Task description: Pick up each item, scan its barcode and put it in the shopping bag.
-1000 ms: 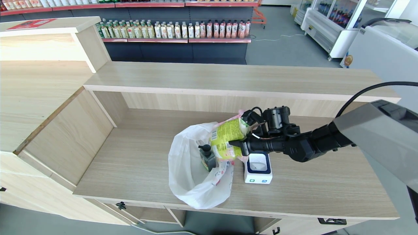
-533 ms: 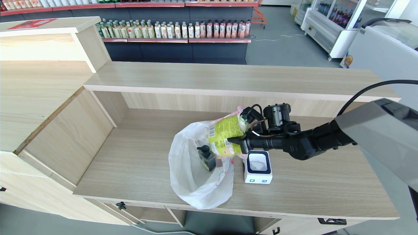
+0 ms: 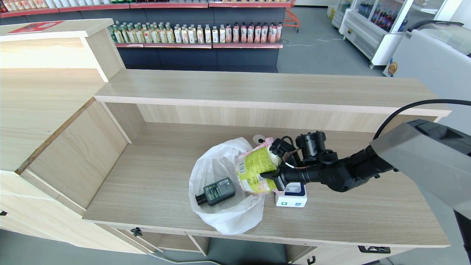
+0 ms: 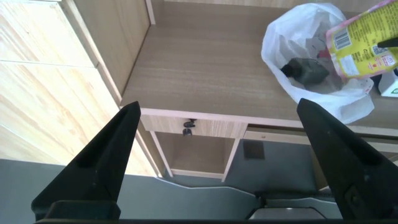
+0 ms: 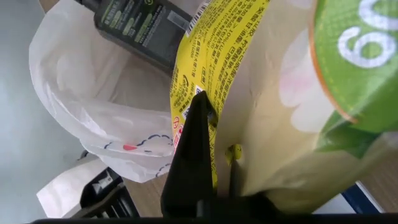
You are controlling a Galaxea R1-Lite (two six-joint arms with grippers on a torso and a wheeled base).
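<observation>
- Shopping bag [image 3: 204, 166] – white plastic, one, on the lower counter [image 3: 147, 176] near its front edge. The mouth is open upward and the walls are crumpled. There is a small printed pattern on the side nearest the scanner.
- Contents of the bag – one dark bottle [image 3: 219, 190] with a black pump top. It lies on its side on the bag's floor, with the pump end toward the robot's left.
- Pouch [image 3: 254, 171] – yellow-green with a pink edge and a barcode panel on its face. It is held tilted over the right side of the bag's mouth, with its lower end at the rim. Whether it touches the plastic cannot be told.
- Right gripper [image 3: 271, 173] – clamped on the pouch. One black finger [image 5: 194, 155] presses flat against the yellow face. The arm comes in from the robot's right, above the scanner.
- Scanner [image 3: 290, 199] – a white block with a blue-framed window, standing on the counter just beside the bag. It is partly covered by the right gripper.
- Left gripper [image 4: 217, 107] – spread wide and holding nothing. It is off the front of the counter, well apart from the bag.
- Small white round disc [image 3: 258, 139] – on the counter behind the bag.
- Background – an upper counter ledge [image 3: 257, 88], a store shelf of drink bottles [image 3: 198, 34] and glass-fronted coolers [image 3: 368, 25].
</observation>
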